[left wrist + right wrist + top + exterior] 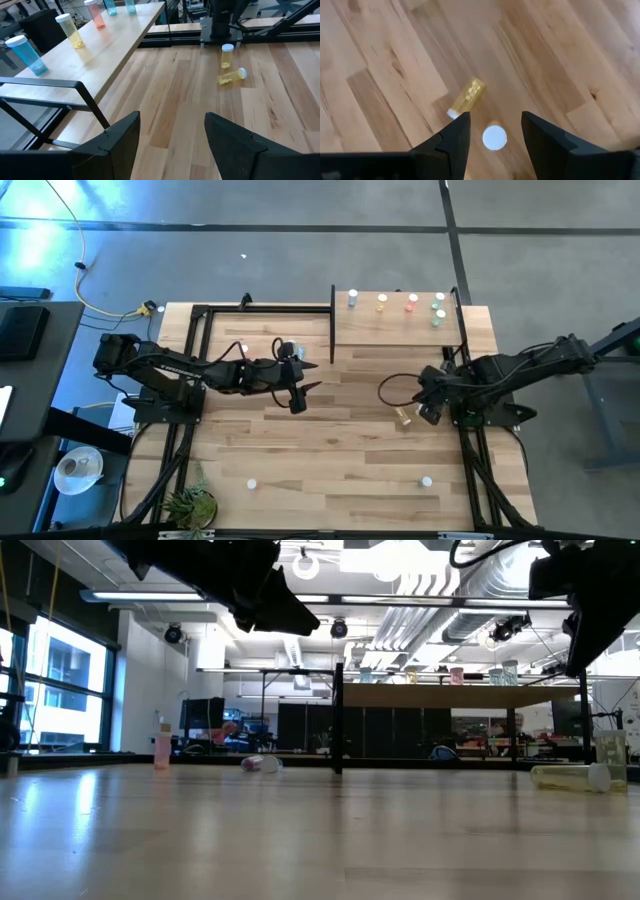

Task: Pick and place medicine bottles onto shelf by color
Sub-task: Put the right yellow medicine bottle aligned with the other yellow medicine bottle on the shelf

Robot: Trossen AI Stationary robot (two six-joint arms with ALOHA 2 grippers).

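The pale-wood shelf [395, 330] stands at the table's far side and carries several white-capped bottles in a row: blue [27, 55], yellow [70, 31], red [95, 12] and others. Two yellow bottles are on the table near my right arm: one upright [226, 55], its white cap [494, 137] seen from above, and one lying on its side [466, 97]. My right gripper [496, 120] is open and hangs above the upright bottle, one finger on either side, apart from it. My left gripper [305, 396] is open and empty above the table's middle, left of the shelf.
Two more bottles stand near the table's near edge [253, 482] [426, 481]. In the low view a pink bottle [162, 748] stands and another lies [262, 764] on the left. Black frame rails [200, 350] run along the table's sides. A small plant [190, 505] sits at the near left corner.
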